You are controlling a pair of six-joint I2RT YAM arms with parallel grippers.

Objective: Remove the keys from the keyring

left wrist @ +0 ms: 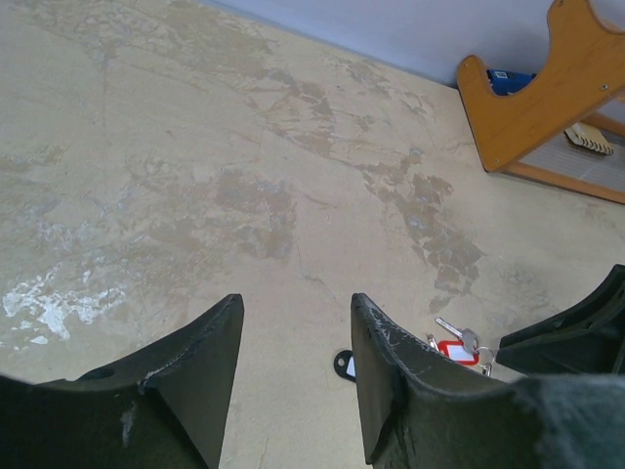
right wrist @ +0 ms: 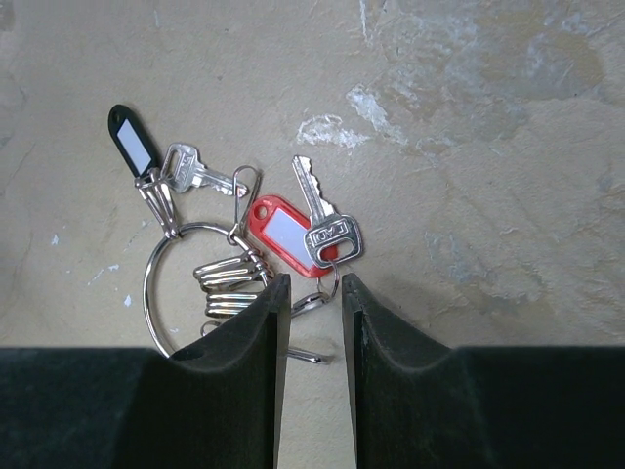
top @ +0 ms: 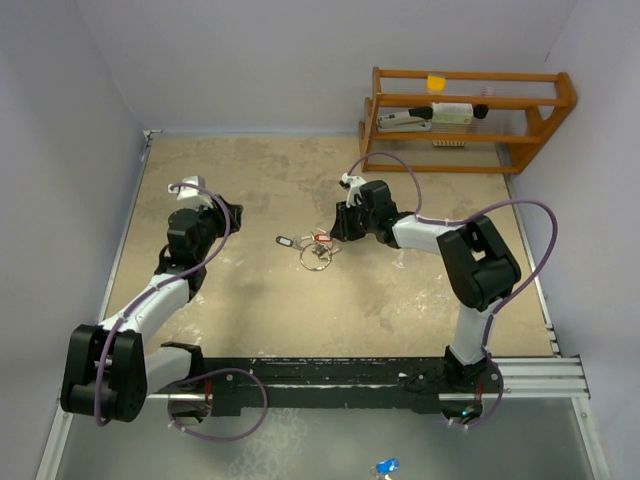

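Observation:
The keyring (top: 314,255) lies on the table in the middle, a thin silver loop (right wrist: 159,283) with several clips on it. A red-tagged key (right wrist: 278,227) with its silver key (right wrist: 329,233) and a black-tagged key (right wrist: 131,142) with a pale label hang from it. My right gripper (right wrist: 314,293) is low over the ring's right side, its jaws narrowly open with a small clip of the red key's ring between the tips, not visibly pinched. My left gripper (left wrist: 296,313) is open and empty, left of the black tag (left wrist: 344,364) and red tag (left wrist: 455,349).
A wooden rack (top: 465,120) stands at the back right against the wall, holding a stapler and small items; its end shows in the left wrist view (left wrist: 527,107). A small blue object (top: 386,466) lies below the arm bases.

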